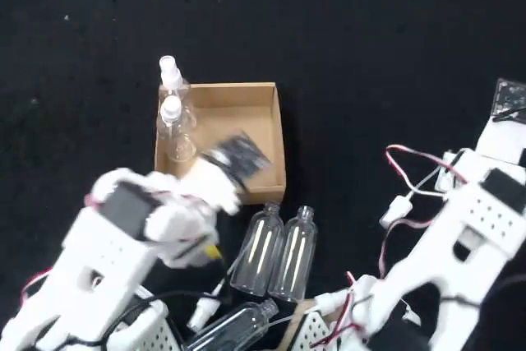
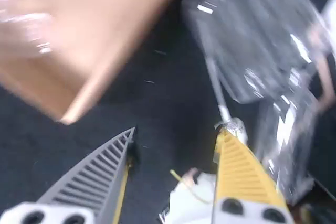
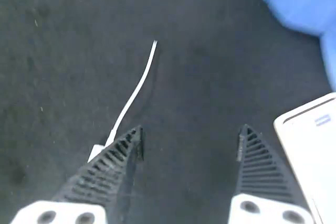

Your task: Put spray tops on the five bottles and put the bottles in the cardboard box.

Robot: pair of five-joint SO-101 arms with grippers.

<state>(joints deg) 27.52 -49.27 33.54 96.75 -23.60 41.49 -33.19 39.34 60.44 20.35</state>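
Inside the cardboard box [image 1: 276,141] two capped bottles [image 1: 175,133] stand against one wall, three uncapped bottles [image 1: 265,248] remain on the surface [image 1: 370,80] near it, and my left pincer [image 2: 176,130] and right pincer [image 3: 191,132] both gape, holding nothing.

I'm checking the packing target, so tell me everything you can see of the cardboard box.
The cardboard box is brown, shallow, roughly square and open-topped, flat on the black table. Two clear bottles with white spray tops stand upright by its wall on the high view's left, seemingly inside. Part of the left arm overlaps its near edge.
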